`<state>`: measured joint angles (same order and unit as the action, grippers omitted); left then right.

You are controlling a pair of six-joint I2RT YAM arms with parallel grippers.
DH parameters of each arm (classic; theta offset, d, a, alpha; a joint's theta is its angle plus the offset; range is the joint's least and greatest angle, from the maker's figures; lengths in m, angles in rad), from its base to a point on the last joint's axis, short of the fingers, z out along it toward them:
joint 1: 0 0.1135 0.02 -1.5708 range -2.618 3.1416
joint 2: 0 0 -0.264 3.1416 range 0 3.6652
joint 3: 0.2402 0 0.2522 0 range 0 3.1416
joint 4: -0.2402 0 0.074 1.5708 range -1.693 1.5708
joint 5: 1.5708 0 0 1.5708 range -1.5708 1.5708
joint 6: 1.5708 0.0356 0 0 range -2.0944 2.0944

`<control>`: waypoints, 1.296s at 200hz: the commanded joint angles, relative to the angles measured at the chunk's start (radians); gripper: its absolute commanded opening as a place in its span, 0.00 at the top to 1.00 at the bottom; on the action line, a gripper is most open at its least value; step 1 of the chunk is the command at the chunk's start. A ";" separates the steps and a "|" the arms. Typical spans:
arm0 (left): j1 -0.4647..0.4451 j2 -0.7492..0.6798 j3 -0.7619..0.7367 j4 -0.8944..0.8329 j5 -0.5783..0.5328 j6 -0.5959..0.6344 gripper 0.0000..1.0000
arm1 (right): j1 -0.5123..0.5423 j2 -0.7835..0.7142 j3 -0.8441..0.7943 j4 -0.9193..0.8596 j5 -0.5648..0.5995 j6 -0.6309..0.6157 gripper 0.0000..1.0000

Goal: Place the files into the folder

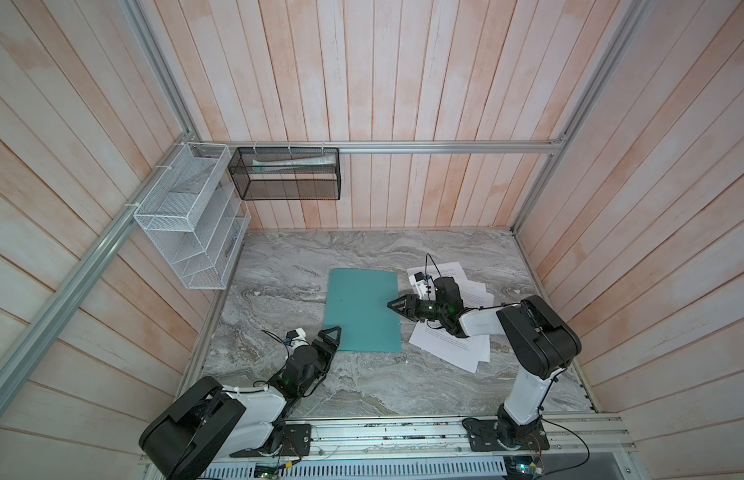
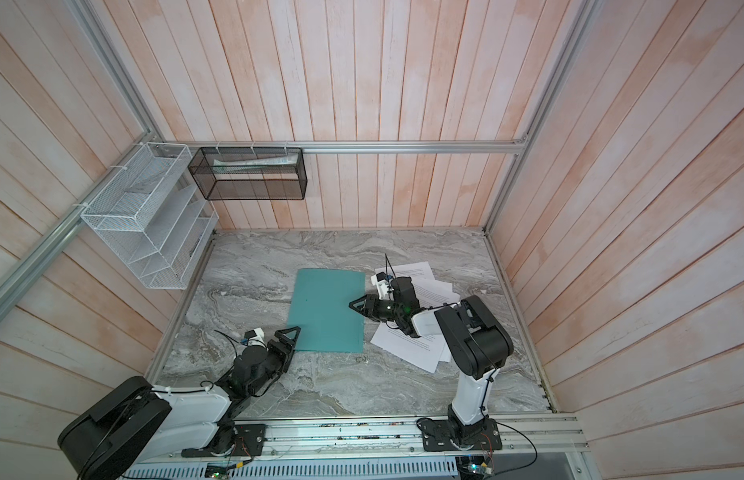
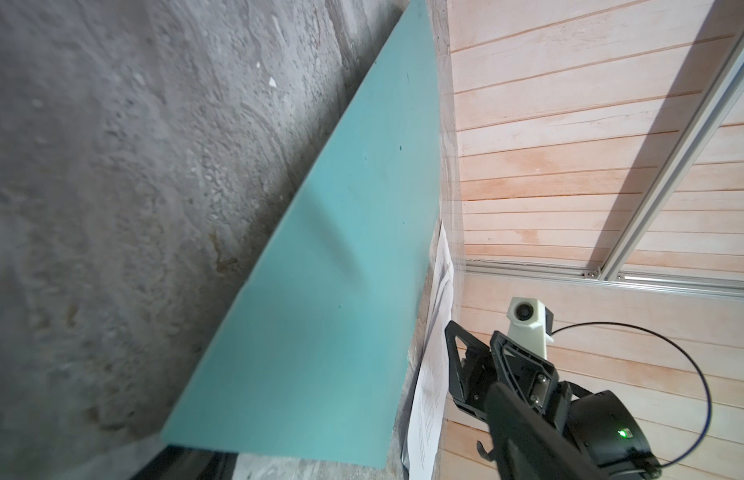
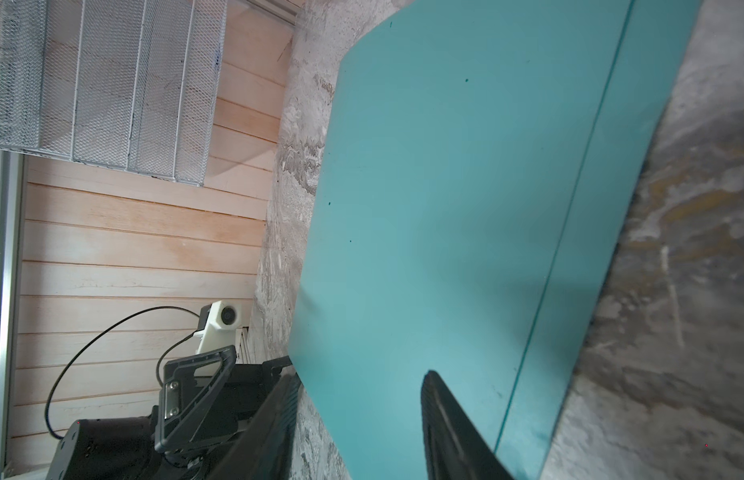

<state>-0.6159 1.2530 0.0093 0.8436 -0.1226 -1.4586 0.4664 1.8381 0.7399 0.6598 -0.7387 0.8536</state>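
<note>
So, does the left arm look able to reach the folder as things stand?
Probably yes: the left gripper sits open right by the folder's near left corner, nothing lying between them, and the right gripper is over the opposite edge, clear of it.

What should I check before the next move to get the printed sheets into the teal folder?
1. Flat teal-green folder opened: not ok, it lies closed on the grey marble table.
2. Loose white printed paper sheets stacked evenly: not ok, fanned out beside the folder.
3. Right claw free: ok, jaws apart over the folder's right edge.
4. Left claw free: ok, open by the folder's near left corner.
5. Folder's inside empty: cannot tell, the cover hides it.
</note>
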 commanded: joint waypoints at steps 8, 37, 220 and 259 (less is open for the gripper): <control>0.008 0.071 -0.070 0.089 0.024 0.033 0.08 | 0.014 0.032 0.022 0.035 -0.031 0.009 0.56; 0.013 0.130 -0.041 0.128 0.031 0.039 0.10 | 0.017 0.055 0.025 0.035 -0.044 0.002 0.57; 0.025 0.609 -0.029 0.660 0.120 -0.141 1.00 | 0.022 0.039 -0.022 0.058 -0.067 0.025 0.70; 0.022 0.303 0.015 0.341 0.134 -0.110 1.00 | -0.005 -0.083 -0.056 -0.014 -0.013 0.021 0.69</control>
<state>-0.5919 1.7077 0.0074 1.4174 -0.0059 -1.5875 0.4816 1.8385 0.7082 0.6857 -0.7887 0.8749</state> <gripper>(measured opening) 0.045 0.308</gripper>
